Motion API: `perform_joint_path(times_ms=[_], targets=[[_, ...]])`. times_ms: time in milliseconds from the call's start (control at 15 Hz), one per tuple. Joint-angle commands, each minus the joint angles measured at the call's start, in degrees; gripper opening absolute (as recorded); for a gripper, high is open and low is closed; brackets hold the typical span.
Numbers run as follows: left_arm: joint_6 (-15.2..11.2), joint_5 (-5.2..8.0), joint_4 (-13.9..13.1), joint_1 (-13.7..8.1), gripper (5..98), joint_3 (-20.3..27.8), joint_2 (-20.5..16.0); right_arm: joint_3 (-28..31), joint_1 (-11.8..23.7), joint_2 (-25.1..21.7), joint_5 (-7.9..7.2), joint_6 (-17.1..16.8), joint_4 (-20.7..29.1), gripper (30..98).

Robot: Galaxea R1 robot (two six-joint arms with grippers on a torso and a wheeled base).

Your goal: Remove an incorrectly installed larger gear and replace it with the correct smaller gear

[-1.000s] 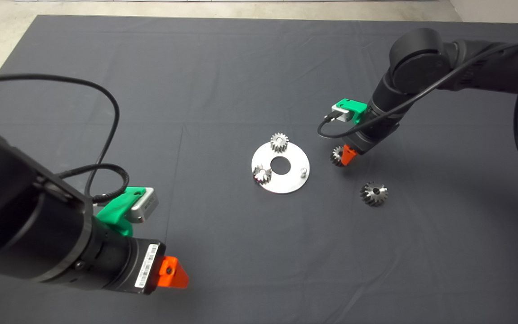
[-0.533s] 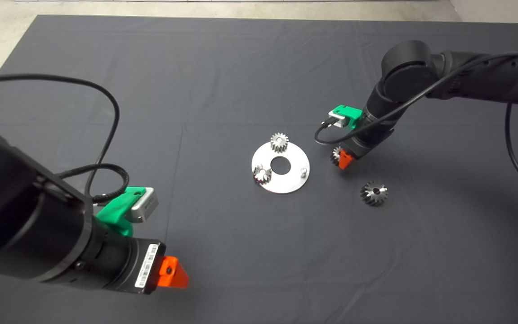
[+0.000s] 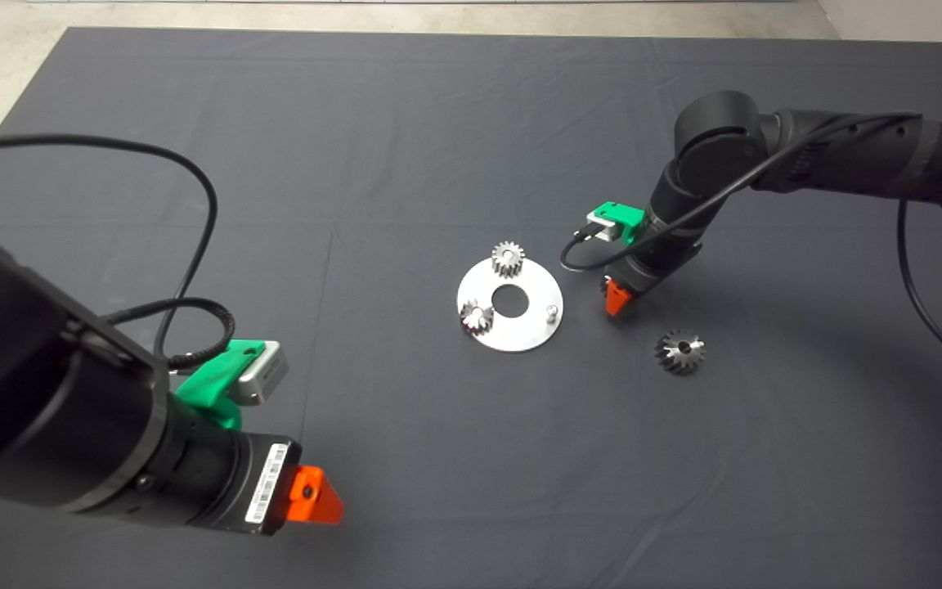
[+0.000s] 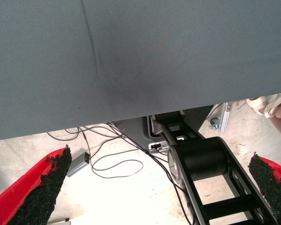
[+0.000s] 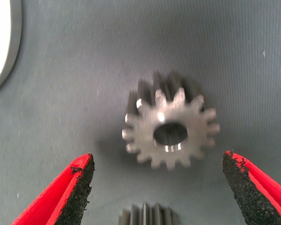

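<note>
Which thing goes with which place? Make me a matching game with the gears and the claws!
Things:
1. larger gear
2. smaller gear
3. left claw
4. pin

Places:
a. standing bare on the round plate
b. between the right claw's open fingers, on the mat
c. parked low at the left, open
d. alone on the mat, untouched

Pairs: 1-d, 2-b, 3-c, 4-a

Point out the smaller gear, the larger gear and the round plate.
smaller gear [image 5: 171, 133], right wrist view, flat face beside its hole.
larger gear [image 3: 679, 352], head view, top face.
round plate [image 3: 530, 327], head view, bare metal.
</note>
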Motion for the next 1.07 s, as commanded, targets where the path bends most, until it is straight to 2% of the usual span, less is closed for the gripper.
perform_joint_path(times_ms=[0,800,1000], targets=[[-0.13,0.01,-1.13,-0.36,97.7,0.92,-0.10,-2.43,0.28,2.35,-6.83,-0.37,-2.75,72.7],[-0.11,0.01,-1.21,-0.45,97.7,0.92,-0.10,-4.01,0.28,1.56,-6.74,-1.16,-2.55,70.7],[-0.11,0.01,-1.14,-0.44,97.7,0.92,-0.10,-4.10,0.37,1.65,-6.74,-1.16,-2.55,65.2]])
